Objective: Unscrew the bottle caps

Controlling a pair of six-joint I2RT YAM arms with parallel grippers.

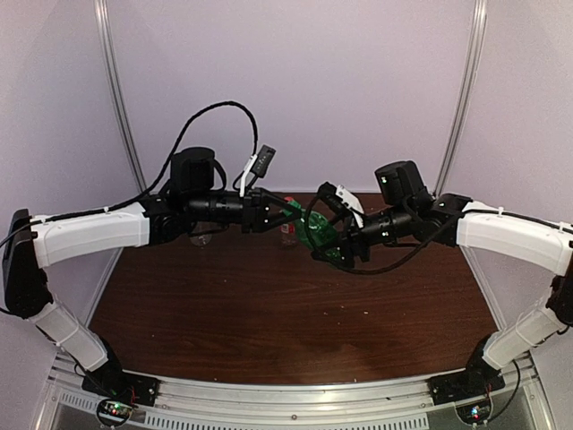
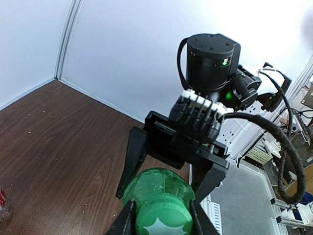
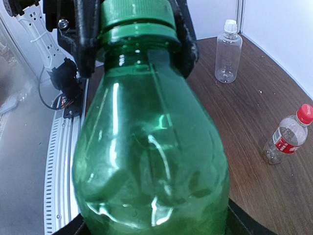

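The green bottle [image 1: 318, 235] hangs in the air between both grippers, above the back of the table. My right gripper [image 1: 333, 249] is closing on its body [image 3: 151, 147], with only its finger bases showing at the bottom edge of the right wrist view. My left gripper [image 1: 285, 215] is shut on the green cap [image 2: 164, 220], which sits on the neck, also seen in the right wrist view [image 3: 137, 12]. The clear bottle [image 3: 228, 51] with the white cap [image 3: 230, 26] and the short red-labelled bottle [image 3: 283, 142] with the red cap [image 3: 305, 113] stand on the table.
The brown wooden table [image 1: 269, 313] has pale walls close behind and at the sides. The red-labelled bottle [image 1: 288, 233] stands just behind the held bottle. The clear bottle [image 1: 204, 236] stands under the left arm. A metal rail [image 1: 295, 394] runs along the near edge.
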